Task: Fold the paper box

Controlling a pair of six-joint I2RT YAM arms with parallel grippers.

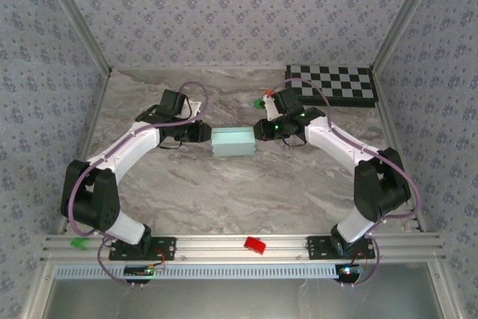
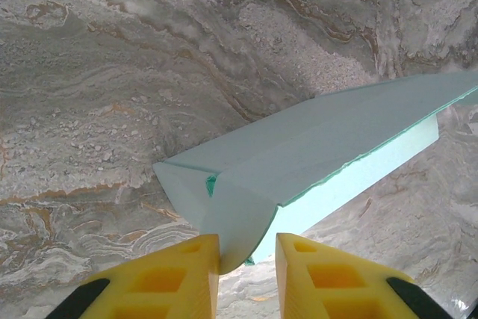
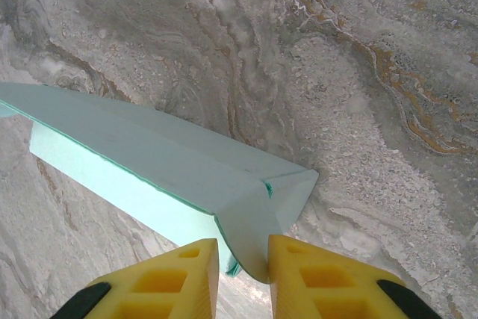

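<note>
The paper box [image 1: 234, 142] is pale aqua and lies mid-table between the two arms. My left gripper [image 1: 208, 134] is at its left end and my right gripper [image 1: 258, 130] at its right end. In the left wrist view the box [image 2: 314, 140] runs away to the right, and its rounded end flap [image 2: 235, 218] sits between the yellow fingers of the left gripper [image 2: 247, 248], touching the left finger with a gap to the right one. In the right wrist view the box [image 3: 149, 147] has its end flap [image 3: 250, 229] against the right finger of the right gripper [image 3: 243, 248], clear of the left finger.
A black-and-white checkerboard [image 1: 332, 84] lies at the back right. A small red piece [image 1: 255, 245] rests on the front rail, and a green piece [image 1: 77, 243] sits near the left base. Patterned walls close in the table on three sides.
</note>
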